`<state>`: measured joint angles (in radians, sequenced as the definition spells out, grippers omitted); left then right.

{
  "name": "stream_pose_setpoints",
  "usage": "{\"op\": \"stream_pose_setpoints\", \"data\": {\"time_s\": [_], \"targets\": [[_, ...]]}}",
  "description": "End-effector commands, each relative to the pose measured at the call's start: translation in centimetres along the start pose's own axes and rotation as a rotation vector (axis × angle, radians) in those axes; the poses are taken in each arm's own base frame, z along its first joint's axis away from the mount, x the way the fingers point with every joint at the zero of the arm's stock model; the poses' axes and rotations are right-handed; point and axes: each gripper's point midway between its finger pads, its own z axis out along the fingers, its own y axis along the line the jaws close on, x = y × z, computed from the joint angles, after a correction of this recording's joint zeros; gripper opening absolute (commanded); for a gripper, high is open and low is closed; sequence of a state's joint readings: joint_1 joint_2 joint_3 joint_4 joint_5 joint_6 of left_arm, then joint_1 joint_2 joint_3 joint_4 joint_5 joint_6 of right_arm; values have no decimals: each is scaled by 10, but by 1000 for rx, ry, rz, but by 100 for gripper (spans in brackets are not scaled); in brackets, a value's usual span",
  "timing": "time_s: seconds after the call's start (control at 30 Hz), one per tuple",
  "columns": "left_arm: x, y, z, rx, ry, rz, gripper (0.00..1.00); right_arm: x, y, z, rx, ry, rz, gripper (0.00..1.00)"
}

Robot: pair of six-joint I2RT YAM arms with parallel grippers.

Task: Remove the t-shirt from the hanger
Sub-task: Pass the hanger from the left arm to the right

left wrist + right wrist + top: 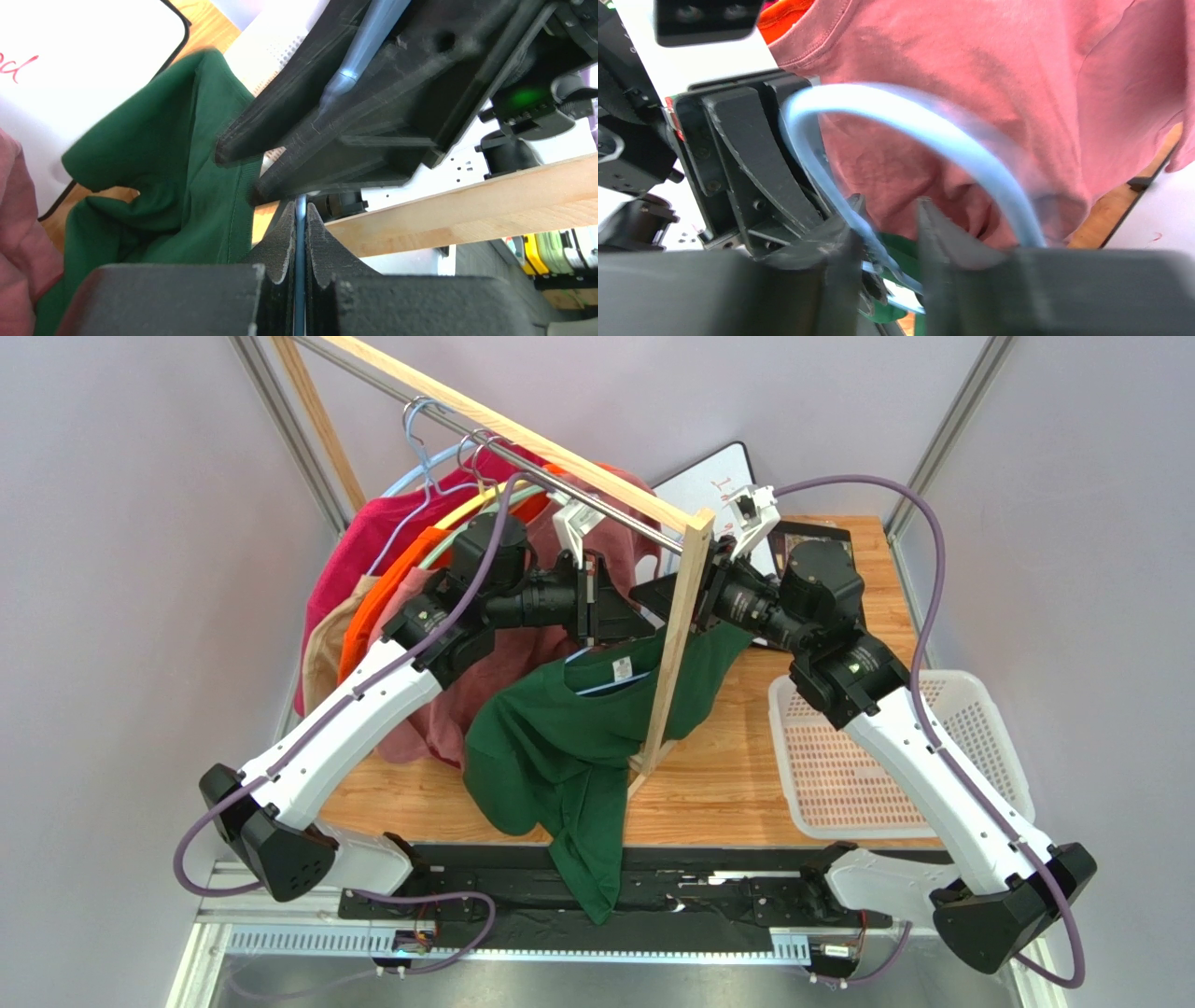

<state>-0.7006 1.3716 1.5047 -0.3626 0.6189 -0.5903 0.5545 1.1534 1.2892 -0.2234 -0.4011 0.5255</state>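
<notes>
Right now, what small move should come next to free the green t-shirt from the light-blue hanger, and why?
Probably close the right gripper on the hanger between its jaws, so the left can let go. The left gripper is shut on the light-blue hanger, while the right's jaws stand open astride its loop, gripping nothing.

The wooden table (716, 784) is carrying a white basket (828, 770) at its right edge, a whiteboard (701, 483) at the far edge, a rack post (673, 644) mid-front, and a green t-shirt (561, 742) trailing over the near edge.
</notes>
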Motion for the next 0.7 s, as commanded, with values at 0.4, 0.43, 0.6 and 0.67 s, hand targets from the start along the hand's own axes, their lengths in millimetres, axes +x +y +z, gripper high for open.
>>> {"op": "stream_pose_setpoints", "data": {"time_s": [0.4, 0.43, 0.6, 0.67], "targets": [[-2, -18, -89, -169, -194, 251, 54, -16, -39, -11, 255, -172, -14, 0], [2, -16, -94, -186, -194, 255, 55, -16, -39, -12, 251, -175, -14, 0], [29, 0, -118, -277, -192, 262, 69, -16, -31, -16, 219, -187, -1, 0], [41, 8, -125, -308, -186, 263, 70, -13, -24, -19, 185, -181, 0, 0]]}}
